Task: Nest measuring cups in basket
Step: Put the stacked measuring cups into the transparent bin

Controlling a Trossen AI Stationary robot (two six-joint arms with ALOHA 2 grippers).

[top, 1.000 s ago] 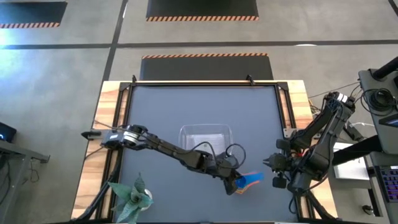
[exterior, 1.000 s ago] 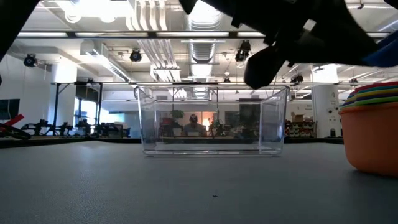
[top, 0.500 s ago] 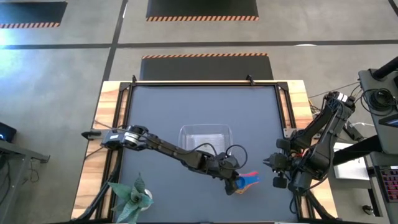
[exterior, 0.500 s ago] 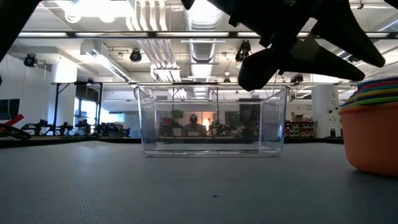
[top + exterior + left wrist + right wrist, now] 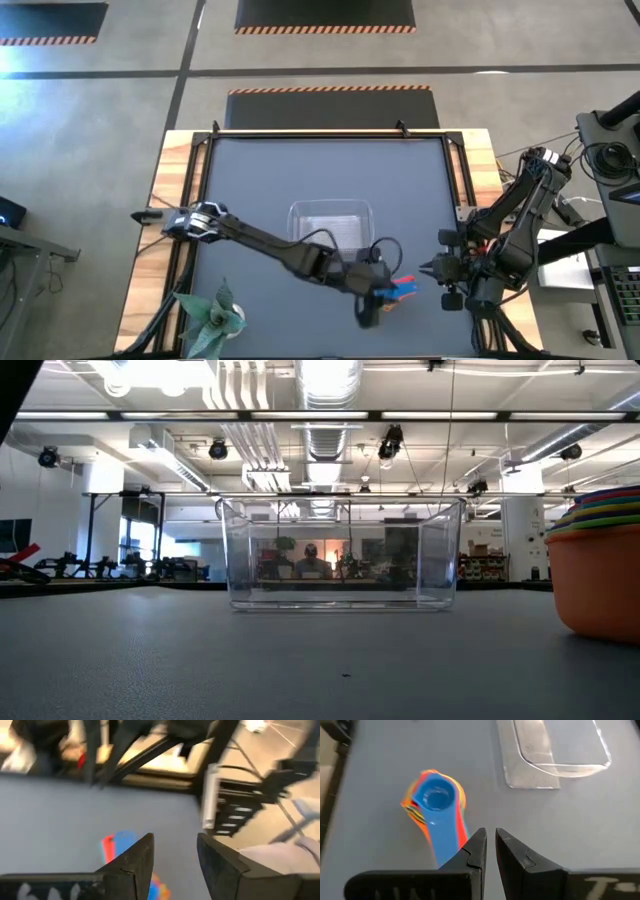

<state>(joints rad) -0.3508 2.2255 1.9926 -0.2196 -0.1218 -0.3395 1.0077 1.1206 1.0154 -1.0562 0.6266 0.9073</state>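
The measuring cups (image 5: 397,289) stand nested in one stack, the blue one (image 5: 436,795) on top. The orange bottom cup (image 5: 598,585) rests on the table, at the right near side. The clear basket (image 5: 330,222) stands at the table's middle with nothing in it; it also shows in the low view (image 5: 340,555). My left gripper (image 5: 172,855) is open just left of and nearer than the stack, above the cups' bowls. My right gripper (image 5: 490,845) is shut, right of the stack, pointing at it.
A green artificial plant (image 5: 212,315) stands at the table's near left corner. Bare grey table lies between the basket and the stack (image 5: 485,795). The right arm's base and cables (image 5: 530,200) crowd the table's right edge.
My left gripper has risen out of the low view. The blue cup, whose handle stood above the stack a second ago, now sits nested on top of it.
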